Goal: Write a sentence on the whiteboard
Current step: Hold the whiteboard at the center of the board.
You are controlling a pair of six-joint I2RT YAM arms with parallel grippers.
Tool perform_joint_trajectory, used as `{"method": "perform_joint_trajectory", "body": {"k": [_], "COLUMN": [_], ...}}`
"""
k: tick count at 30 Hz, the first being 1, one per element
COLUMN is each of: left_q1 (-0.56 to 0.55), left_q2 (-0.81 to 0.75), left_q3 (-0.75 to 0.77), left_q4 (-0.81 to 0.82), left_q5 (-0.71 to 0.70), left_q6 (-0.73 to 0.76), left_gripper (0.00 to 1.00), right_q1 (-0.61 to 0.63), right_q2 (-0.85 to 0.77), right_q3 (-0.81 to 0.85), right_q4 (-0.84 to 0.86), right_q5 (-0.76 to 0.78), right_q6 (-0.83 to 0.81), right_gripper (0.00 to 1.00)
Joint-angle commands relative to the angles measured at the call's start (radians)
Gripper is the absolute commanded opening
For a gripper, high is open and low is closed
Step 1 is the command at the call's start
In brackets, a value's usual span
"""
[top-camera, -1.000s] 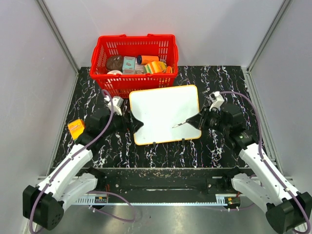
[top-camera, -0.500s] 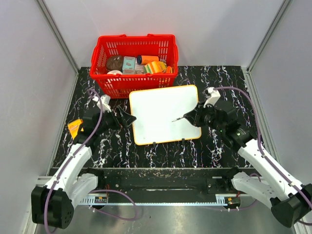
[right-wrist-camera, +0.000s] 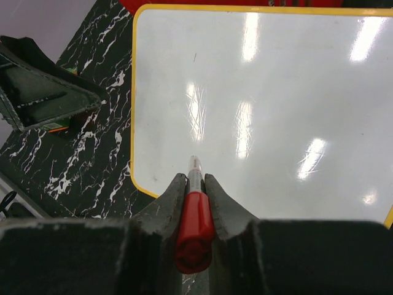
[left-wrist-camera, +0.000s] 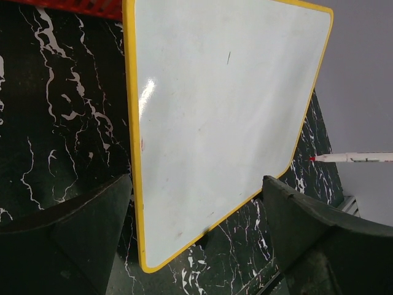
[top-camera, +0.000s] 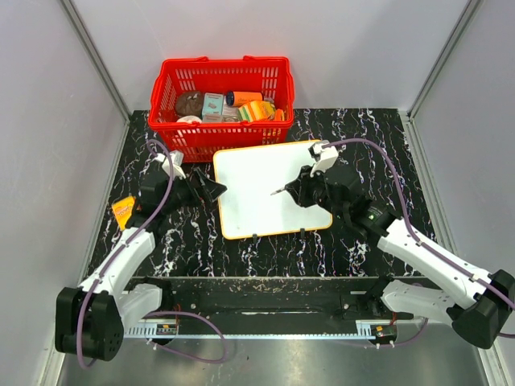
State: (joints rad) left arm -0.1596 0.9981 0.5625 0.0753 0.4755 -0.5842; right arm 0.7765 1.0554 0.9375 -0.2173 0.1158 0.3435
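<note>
Both fingers of my right gripper point(right-wrist-camera: 195, 182) pinch a red-capped marker point(right-wrist-camera: 195, 226) over the glossy, round-cornered whiteboard point(top-camera: 256, 205), tip not touching. My left gripper point(top-camera: 216, 190) gapes at its yellow rim.

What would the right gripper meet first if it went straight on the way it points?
Probably the whiteboard: the right gripper angles down over it, and the tip of its red marker would touch first. Height is unclear.

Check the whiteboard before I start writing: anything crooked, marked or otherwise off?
Nothing serious. The whiteboard lies slightly rotated on the table, its far side close to the red basket. It is blank except for a small dark tick in its far-left part. The marker sits straight in the right gripper.
</note>
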Motion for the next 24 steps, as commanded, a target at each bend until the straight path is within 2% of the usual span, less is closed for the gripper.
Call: {"method": "perform_joint_trajectory", "body": {"k": [1, 8, 19, 24], "left_q1": [0.006, 0.006, 0.006, 0.006], "left_q2": [0.01, -0.015, 0.016, 0.06], "left_q3": [-0.004, -0.003, -0.007, -0.004], "left_q4": [0.058, 0.009, 0.011, 0.04], "left_q5": [-0.001, -0.071, -0.064, -0.037], "left_q6": [0.029, 0.092, 0.101, 0.101], "left_gripper": [0.92, 0.92, 0.92, 0.92], "right_q1": [0.012, 0.012, 0.01, 0.01], "right_q2": [-0.011, 0.012, 0.005, -0.001], "right_q3": [0.026, 0.023, 0.003, 0.015], "right_q4": [0.102, 0.134, 0.128, 0.121], "right_q5": [0.056, -0.001, 0.013, -0.031], "right_q6": [-0.012, 0.023, 0.046, 0.046], "right_gripper": [0.0, 0.0, 0.0, 0.0]}}
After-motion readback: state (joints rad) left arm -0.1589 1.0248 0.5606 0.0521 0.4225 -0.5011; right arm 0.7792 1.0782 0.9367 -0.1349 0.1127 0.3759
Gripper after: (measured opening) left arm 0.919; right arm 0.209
